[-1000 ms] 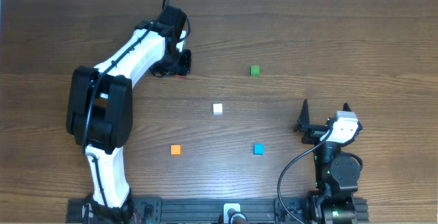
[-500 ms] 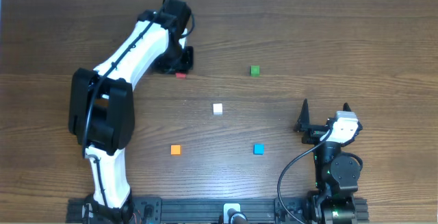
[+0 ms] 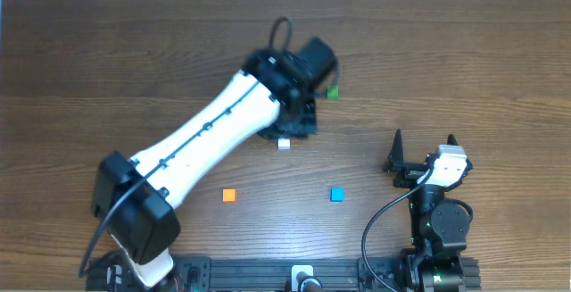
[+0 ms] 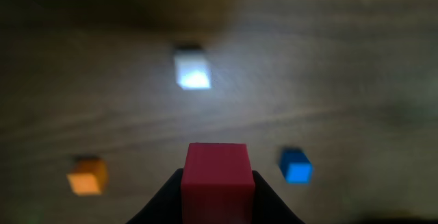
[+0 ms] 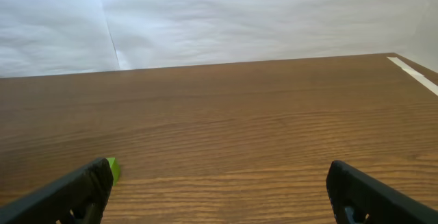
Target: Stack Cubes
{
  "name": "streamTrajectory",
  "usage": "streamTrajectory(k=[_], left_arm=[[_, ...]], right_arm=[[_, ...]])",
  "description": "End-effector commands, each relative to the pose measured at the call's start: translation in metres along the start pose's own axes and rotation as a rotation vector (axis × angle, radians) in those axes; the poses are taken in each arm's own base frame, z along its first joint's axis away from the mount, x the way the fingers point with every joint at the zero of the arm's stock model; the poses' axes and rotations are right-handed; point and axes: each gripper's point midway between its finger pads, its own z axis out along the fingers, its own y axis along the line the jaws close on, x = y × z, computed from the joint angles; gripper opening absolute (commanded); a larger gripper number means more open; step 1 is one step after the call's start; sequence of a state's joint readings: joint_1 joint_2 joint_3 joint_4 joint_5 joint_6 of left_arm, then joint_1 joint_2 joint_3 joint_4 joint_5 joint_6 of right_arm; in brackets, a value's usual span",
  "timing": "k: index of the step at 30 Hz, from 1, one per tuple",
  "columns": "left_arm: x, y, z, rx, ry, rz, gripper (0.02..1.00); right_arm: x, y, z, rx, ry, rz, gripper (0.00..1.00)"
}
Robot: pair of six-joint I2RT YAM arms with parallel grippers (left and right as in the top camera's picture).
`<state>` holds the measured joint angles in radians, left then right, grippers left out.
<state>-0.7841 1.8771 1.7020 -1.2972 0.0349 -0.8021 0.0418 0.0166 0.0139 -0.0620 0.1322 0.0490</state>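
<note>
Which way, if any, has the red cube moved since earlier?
Yes: the red cube, in the left tool, travelled right toward the green cube and white cube.

Top view evenly lit from above, table mid-bright, soft short shadow under the left arm. Left wrist view dim and blurred throughout, darkest at the far edge; white cube blown out by glare, orange cube and blue cube soft-edged, red cube slightly crisper. Right wrist view bright, diffuse light off the white backdrop, faint sheen on the wood.
</note>
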Motion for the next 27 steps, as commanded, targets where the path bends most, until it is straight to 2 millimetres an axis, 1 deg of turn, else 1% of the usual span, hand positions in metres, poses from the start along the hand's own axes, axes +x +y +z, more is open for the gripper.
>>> streamTrajectory(k=[1,3,11,16,22,27], left_arm=[[0.002,0.002,0.005,-0.053,-0.044,-0.102,0.084],[0.002,0.006,0.014,-0.071,-0.051,-0.1,0.08],[-0.013,0.019,0.046,-0.077,-0.096,-0.097,0.066],[-0.016,0.028,0.055,-0.109,-0.117,-0.095,0.069],[-0.011,0.034,0.072,-0.117,-0.115,-0.096,0.073],[-0.011,0.037,0.078,-0.12,-0.114,-0.1,0.071]], right_arm=[[0.003,0.0,0.0,-0.002,0.003,-0.002,0.991],[0.003,0.0,0.0,-0.002,0.003,-0.002,0.991],[0.003,0.0,0.0,-0.002,0.003,-0.002,0.993],[0.003,0.0,0.0,-0.002,0.003,-0.002,0.993],[0.003,0.0,0.0,-0.002,0.003,-0.002,0.993],[0.003,0.0,0.0,-0.002,0.003,-0.002,0.991]])
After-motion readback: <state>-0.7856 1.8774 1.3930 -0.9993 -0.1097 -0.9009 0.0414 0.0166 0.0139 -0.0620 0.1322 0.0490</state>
